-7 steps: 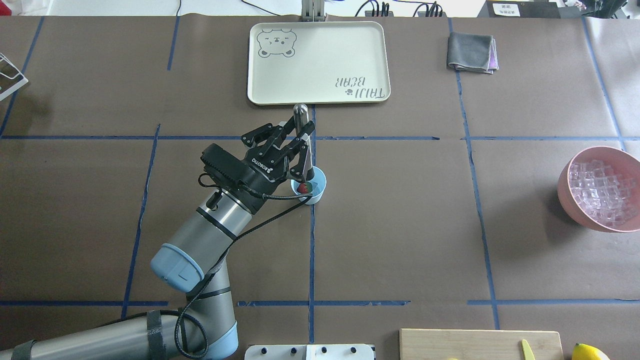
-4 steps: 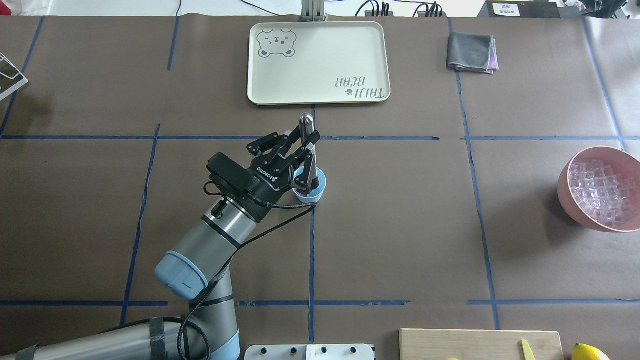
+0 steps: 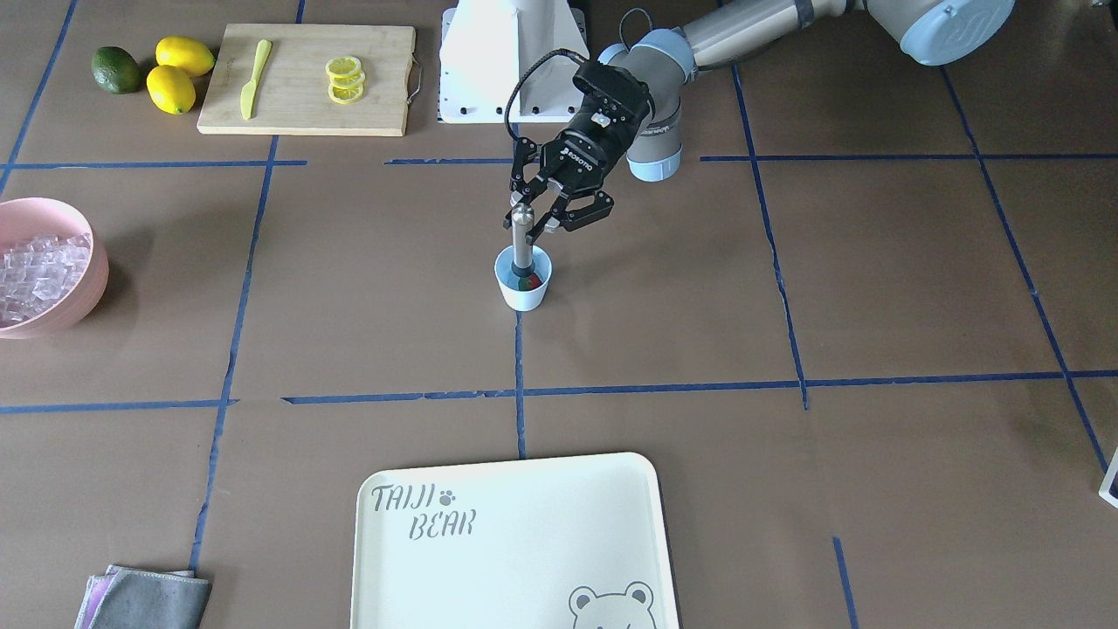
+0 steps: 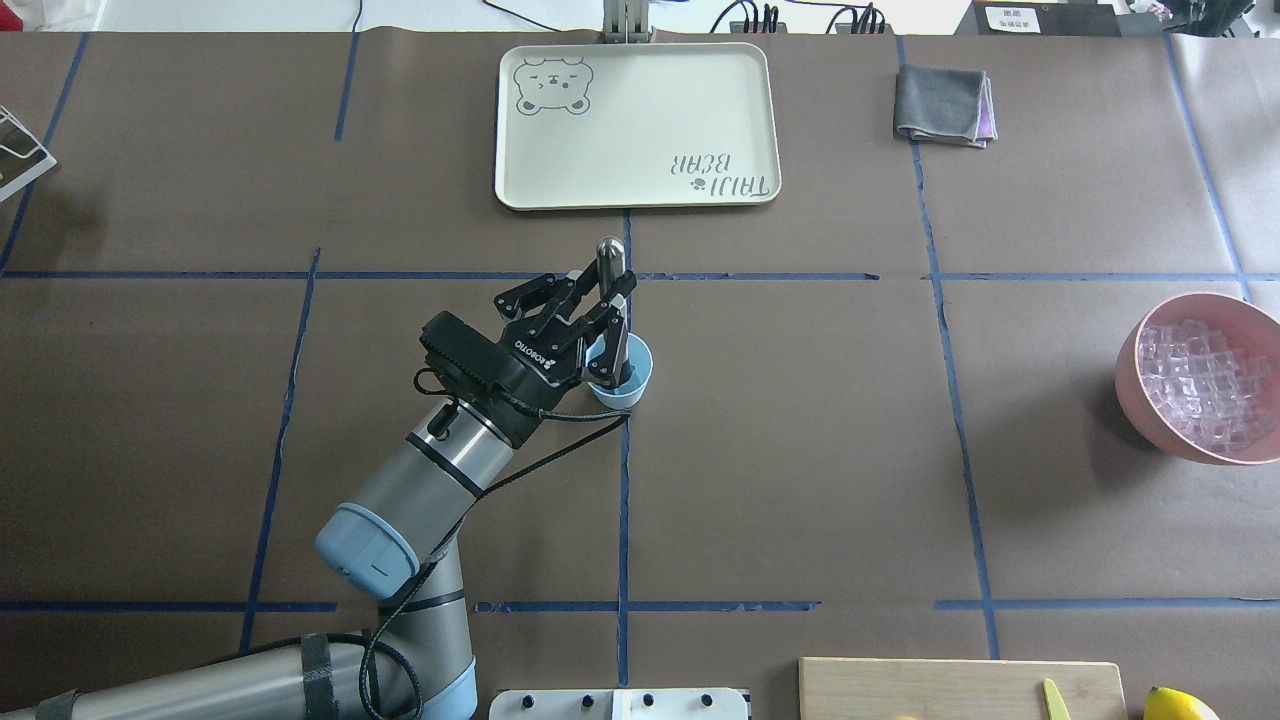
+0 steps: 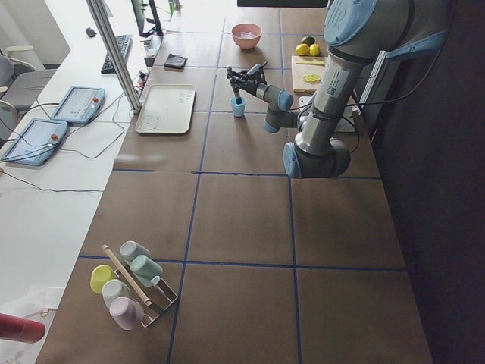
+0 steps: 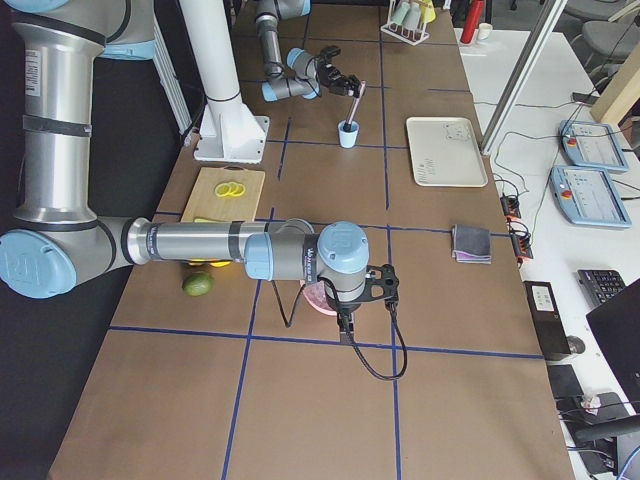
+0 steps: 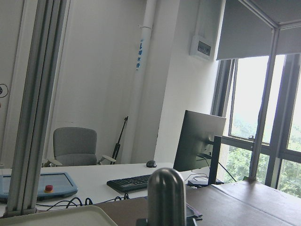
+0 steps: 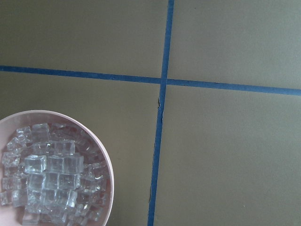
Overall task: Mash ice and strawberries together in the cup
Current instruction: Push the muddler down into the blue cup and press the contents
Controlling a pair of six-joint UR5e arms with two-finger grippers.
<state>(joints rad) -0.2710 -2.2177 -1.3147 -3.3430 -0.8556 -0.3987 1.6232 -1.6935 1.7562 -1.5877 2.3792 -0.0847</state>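
Overhead exterior shows the left jaws clamped on a metal masher (image 4: 611, 256) standing in the cup (image 4: 628, 394). Whether the right jaws, by the pink bowl (image 4: 1136, 402) of ice (image 4: 1200, 375), are open cannot be told.

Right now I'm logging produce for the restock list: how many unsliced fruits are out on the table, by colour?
Yellow lemons: 2
Green fruit: 1
Red strawberry, inside the cup: 1
Total: 4
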